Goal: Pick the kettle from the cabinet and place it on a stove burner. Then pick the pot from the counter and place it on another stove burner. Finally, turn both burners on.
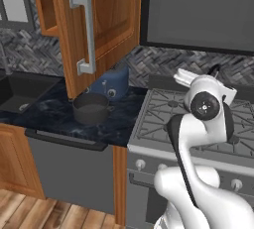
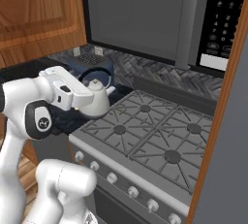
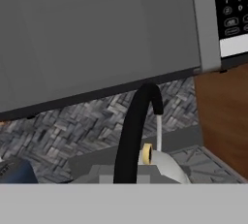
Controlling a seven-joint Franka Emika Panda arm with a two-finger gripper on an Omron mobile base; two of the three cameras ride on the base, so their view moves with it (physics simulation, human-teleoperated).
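The grey steel range (image 2: 160,140), with black cast-iron grates and round front knobs, is being approached in the first step: the kettle is being carried toward a burner (image 2: 119,129). The dark marbled counter (image 1: 54,111) is bearing the low, round, dark grey pot (image 1: 91,108) around its middle, just before the blue toaster (image 1: 113,82). The white conical kettle (image 2: 97,97) is being held over the range's left edge, apparently clear of the grate. The gripper (image 3: 127,177) is being kept clenched on the kettle's thin black arched handle (image 3: 133,131). Lowering onto a burner is judged to be called for next.
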